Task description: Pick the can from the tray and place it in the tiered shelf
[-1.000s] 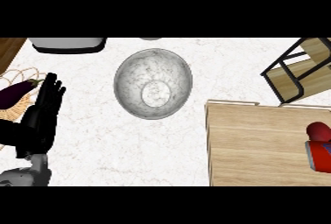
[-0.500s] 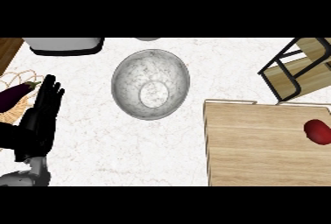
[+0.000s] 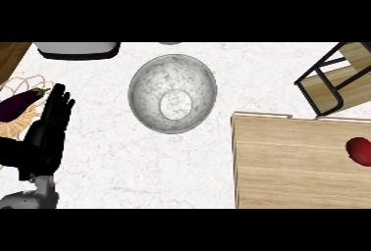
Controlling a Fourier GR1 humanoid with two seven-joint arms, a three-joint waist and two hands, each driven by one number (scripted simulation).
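Note:
A red fruit [image 3: 358, 151] lies on the wooden tray [image 3: 290, 166] at the right edge of the head view, partly cut off by the frame. The tiered shelf [image 3: 337, 78], black-framed with wooden boards, shows at the upper right, just beyond the tray's far edge. My left hand [image 3: 47, 132] rests at the far left with straight fingers pointing up, far from the fruit. My right hand does not show.
A grey speckled bowl [image 3: 172, 93] stands in the middle of the white marble counter. A wicker basket [image 3: 18, 122] holding a purple eggplant [image 3: 19, 102] sits at the left edge behind my left hand. A grey container [image 3: 76, 49] lies at the top left.
The view has shifted slightly. The red fruit shows smaller and slightly lower at the right edge than one second ago. My left hand stays put.

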